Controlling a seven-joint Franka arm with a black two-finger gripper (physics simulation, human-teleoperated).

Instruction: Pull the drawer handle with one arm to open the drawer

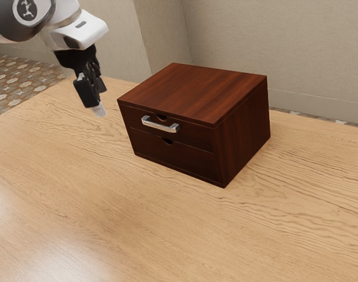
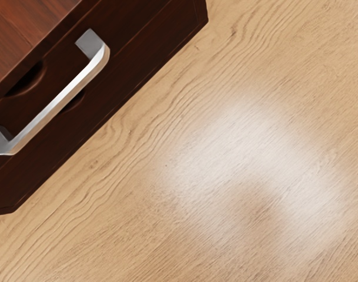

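Drawer (image 1: 193, 134) sits flush in the cabinet (image 1: 193, 88) at mid-tabletop (image 1: 167, 229), handle (image 1: 160, 124) untouched; the pincer (image 1: 96, 107) hangs near it toward the exterior view's left, apart or together impossible to tell. All pulling lies ahead.

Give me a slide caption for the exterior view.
Claw hovers over the table, apart from the drawer's handle.
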